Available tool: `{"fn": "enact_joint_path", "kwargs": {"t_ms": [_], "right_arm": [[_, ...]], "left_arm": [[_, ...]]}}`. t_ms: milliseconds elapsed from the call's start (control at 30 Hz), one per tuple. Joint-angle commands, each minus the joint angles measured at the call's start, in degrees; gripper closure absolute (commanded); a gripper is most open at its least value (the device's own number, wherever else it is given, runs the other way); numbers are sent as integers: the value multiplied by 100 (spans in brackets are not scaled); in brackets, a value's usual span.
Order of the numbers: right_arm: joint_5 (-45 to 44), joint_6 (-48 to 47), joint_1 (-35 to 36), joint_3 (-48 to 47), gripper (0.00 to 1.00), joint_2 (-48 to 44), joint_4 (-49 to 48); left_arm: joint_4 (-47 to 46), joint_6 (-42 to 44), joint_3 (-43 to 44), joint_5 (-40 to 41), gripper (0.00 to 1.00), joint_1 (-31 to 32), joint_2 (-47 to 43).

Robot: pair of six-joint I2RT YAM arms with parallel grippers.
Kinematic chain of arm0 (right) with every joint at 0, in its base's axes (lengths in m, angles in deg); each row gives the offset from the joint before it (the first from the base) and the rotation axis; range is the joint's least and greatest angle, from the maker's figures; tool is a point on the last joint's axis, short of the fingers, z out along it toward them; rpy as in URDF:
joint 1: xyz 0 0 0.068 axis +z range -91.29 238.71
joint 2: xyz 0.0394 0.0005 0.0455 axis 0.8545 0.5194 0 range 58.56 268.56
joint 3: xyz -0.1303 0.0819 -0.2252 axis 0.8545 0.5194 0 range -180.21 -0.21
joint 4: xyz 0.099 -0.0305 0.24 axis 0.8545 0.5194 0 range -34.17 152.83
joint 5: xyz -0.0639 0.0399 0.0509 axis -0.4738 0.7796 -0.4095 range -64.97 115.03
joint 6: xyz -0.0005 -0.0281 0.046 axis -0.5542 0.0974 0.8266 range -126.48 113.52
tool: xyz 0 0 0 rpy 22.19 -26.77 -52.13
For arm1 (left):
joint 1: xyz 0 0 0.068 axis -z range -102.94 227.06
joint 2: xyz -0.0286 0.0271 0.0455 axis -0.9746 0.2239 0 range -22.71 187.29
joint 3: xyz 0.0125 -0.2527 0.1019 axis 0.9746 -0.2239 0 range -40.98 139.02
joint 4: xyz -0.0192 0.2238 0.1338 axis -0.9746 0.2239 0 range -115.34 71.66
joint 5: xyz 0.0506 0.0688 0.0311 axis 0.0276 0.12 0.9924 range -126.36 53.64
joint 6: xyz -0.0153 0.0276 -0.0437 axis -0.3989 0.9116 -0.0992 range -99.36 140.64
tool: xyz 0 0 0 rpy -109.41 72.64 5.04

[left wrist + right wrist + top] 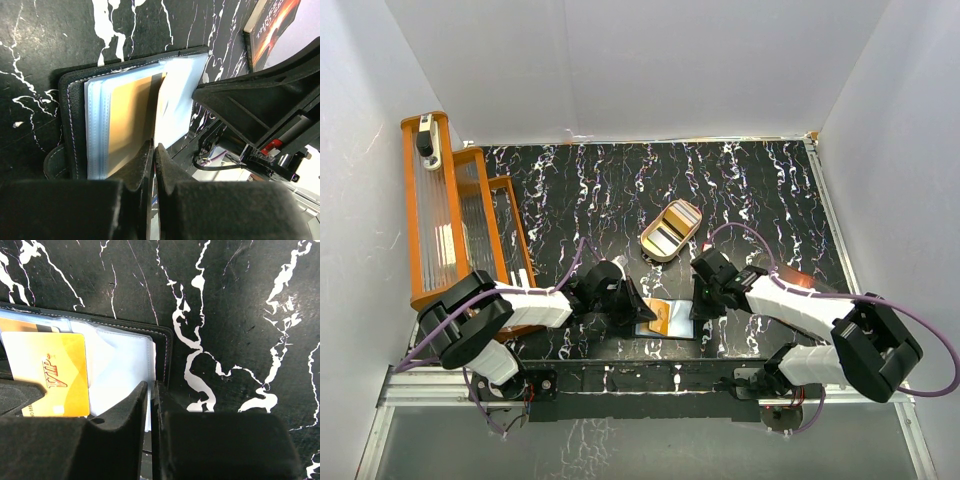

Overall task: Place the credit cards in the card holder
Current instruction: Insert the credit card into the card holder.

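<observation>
The black card holder [672, 318] lies open near the table's front edge, its clear sleeves fanned out between both grippers. A gold-orange credit card [55, 370] marked VIP is held over the sleeves; in the left wrist view another gold card [127, 115] shows through the plastic, inside the black cover [75, 100]. My left gripper [154, 146] is shut on the VIP card. At the holder's right side, beside the stitched cover [161, 337], my right gripper [150, 384] pinches the edge of a sleeve. From above, the left gripper [642, 312] and right gripper [698, 308] flank the holder.
A tan oval tray [670, 230] holding more cards stands behind the holder at mid-table. An orange rack [450, 210] fills the left side. A dark sheet with pale lettering [272, 25] lies to the right, behind the right arm. White walls close in the table.
</observation>
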Motion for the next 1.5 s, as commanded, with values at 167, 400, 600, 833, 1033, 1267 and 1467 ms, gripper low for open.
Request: {"fn": "enact_joint_path", "kwargs": {"t_ms": [167,400,600,833,1033,1267,1467], "right_arm": [[-315,-14,20,228,93,-64,-88],[-329,9,20,246,93,-50,-89],[-310,52,19,364,93,-124,-138],[-273,66,20,413,93,-158,-159],[-41,338,26,630,93,-451,-518],[0,662,24,899,92,-743,-600],[32,835,25,1027,92,-966,-745]], "left_arm": [[102,-32,54,25,100,28,-133],[-642,5,56,-430,100,45,390],[-777,93,34,-321,100,59,395],[-1150,144,-193,-329,100,55,565],[-1431,-204,-367,6,100,64,608],[-1910,-385,-331,121,100,128,899],[-1819,-400,-268,435,100,378,896]]}}
